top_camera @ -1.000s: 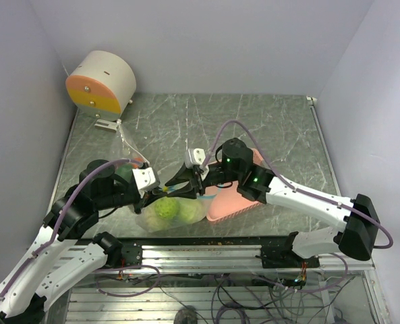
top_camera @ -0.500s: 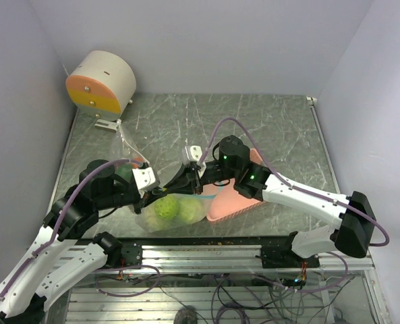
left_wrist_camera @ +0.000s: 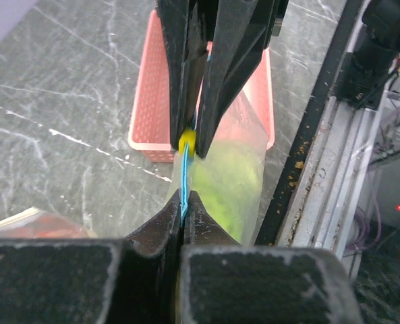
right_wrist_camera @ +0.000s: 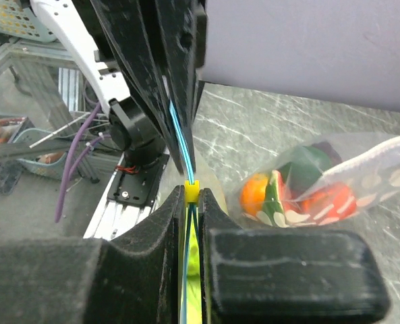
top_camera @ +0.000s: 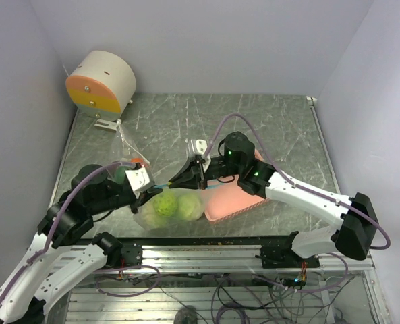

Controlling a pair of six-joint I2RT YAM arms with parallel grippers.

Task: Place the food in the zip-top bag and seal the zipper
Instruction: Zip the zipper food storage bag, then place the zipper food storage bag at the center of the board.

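The clear zip-top bag (top_camera: 194, 213) hangs between my grippers near the front edge, with pale green cabbage-like balls (top_camera: 164, 206) inside. My left gripper (top_camera: 148, 188) is shut on the teal zipper (top_camera: 161, 184) at the bag's left end; the left wrist view shows the strip (left_wrist_camera: 184, 172) pinched in the gripper (left_wrist_camera: 184, 199). My right gripper (top_camera: 178, 182) is shut on the zipper's yellow slider (right_wrist_camera: 191, 192), close to the left gripper. The slider also shows in the left wrist view (left_wrist_camera: 187, 142). The green food shows through the bag (left_wrist_camera: 230, 182).
A pink tray (top_camera: 230, 199) lies right of the bag. A second clear bag (top_camera: 127, 162) with orange, red and dark green pieces (right_wrist_camera: 257, 192) lies to the left. A white and orange drum (top_camera: 102, 82) stands at the back left. The table's front rail (top_camera: 206, 236) is close below.
My right gripper has closed on the zipper's slider. The left gripper has drawn slightly left and back, and the bag has shifted with it.
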